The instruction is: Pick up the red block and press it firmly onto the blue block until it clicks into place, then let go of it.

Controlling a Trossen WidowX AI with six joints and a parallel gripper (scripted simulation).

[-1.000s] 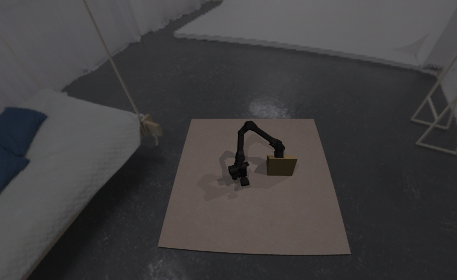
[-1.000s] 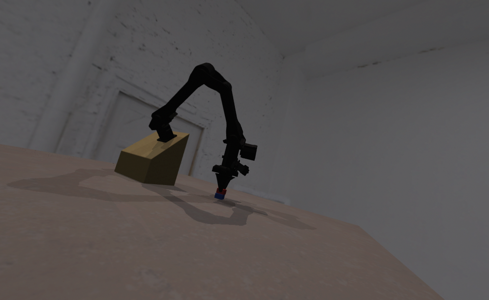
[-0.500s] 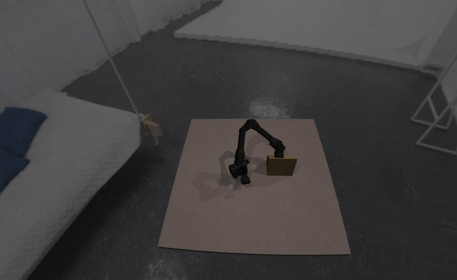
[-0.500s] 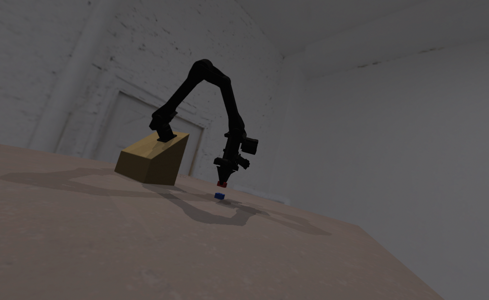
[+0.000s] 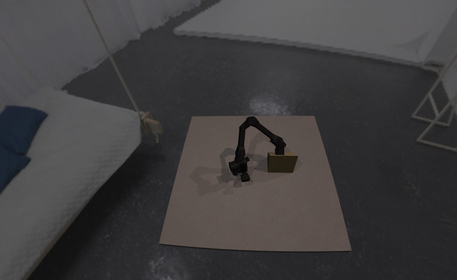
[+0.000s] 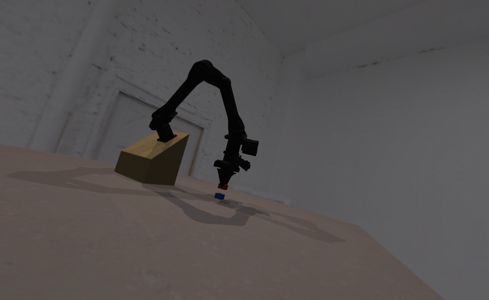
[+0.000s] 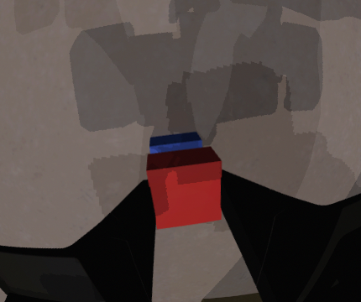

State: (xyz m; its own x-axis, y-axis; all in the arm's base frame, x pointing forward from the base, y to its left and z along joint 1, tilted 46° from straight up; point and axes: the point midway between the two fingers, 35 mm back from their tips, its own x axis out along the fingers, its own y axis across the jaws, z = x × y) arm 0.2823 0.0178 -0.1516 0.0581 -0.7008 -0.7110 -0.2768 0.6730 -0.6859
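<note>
My gripper (image 6: 222, 184) (image 7: 183, 184) is shut on the red block and points down. The red block (image 6: 225, 187) (image 7: 195, 205) is held between the fingertips, above the blue block, with a visible gap between the two in the exterior view. The blue block (image 6: 219, 196) (image 7: 175, 144) rests on the table top. In the wrist view the red block hides most of it and only its far edge shows. In the top view the arm hides both blocks.
The table top (image 5: 254, 219) (image 6: 89, 238) is a pale, roughly square board. A yellow wedge-shaped base (image 5: 281, 163) (image 6: 131, 167) carries the arm's foot and stands beside the blocks. Shadows of the arm fall around the blocks.
</note>
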